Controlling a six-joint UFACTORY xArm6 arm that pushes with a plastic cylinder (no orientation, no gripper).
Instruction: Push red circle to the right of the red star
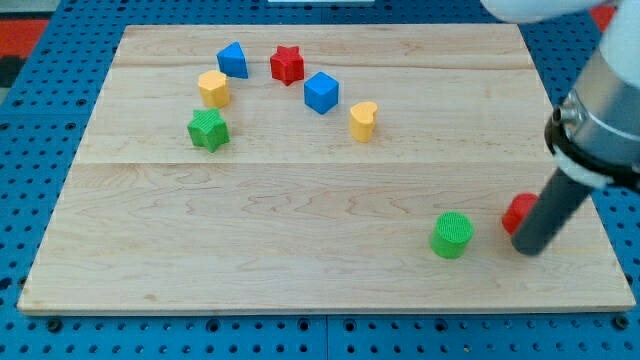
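Note:
The red circle (517, 212) lies near the board's right edge, partly hidden behind my rod. My tip (530, 248) rests on the board just below and to the right of it, touching or nearly touching it. The red star (287, 64) sits near the view's top, left of centre, far from the red circle. A green circle (452, 235) lies just left of my tip.
A blue block (233, 60), a yellow block (213, 88) and a green star (208, 130) stand left of the red star. A blue cube (321, 92) and a yellow heart (363, 120) lie to its lower right. The wooden board (300, 250) ends near my tip.

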